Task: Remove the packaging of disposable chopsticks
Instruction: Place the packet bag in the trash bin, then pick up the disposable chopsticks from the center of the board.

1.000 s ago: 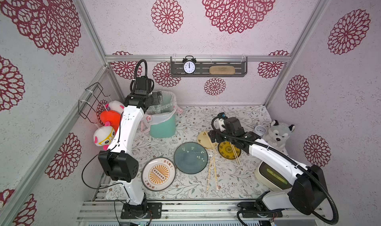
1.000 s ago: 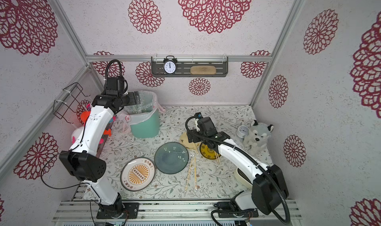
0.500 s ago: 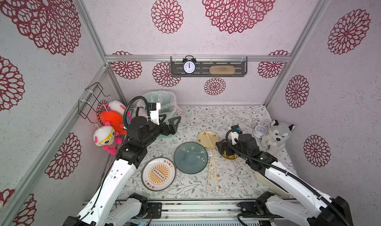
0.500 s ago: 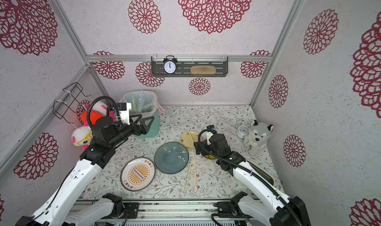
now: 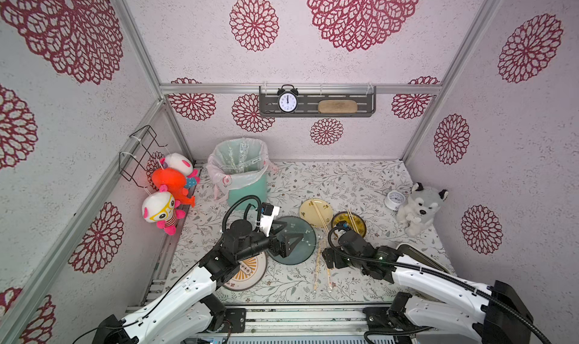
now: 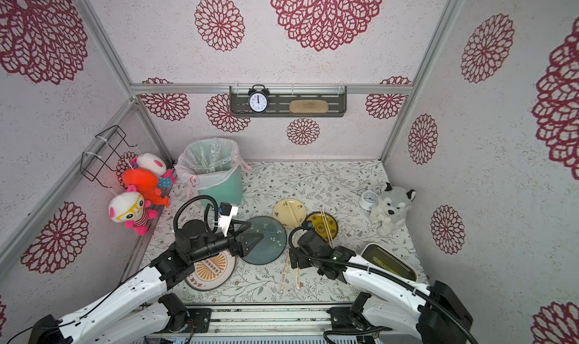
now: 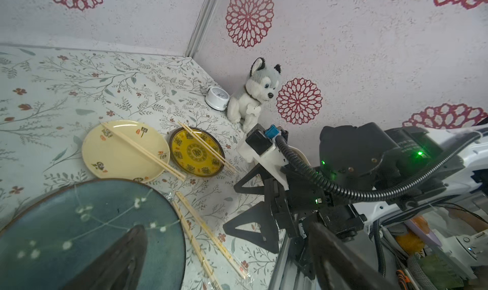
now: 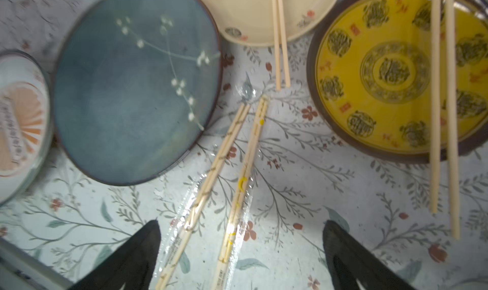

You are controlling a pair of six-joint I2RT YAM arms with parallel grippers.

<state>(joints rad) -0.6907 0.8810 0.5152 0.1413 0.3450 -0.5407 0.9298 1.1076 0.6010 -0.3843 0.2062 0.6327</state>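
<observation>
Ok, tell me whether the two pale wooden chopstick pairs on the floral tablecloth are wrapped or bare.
Wrapped. Both pale wooden chopstick pairs lie inside clear crinkly plastic sleeves; glinting film edges run along each.

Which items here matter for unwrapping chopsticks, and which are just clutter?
Job: sleeved chopsticks; bare chopsticks on the cream plate and yellow plate; shed sleeves in the lined bin.
Clutter: husky plush; small white clock; alarm clock; hanging plush dolls; teal plate; orange-patterned plate.
</observation>
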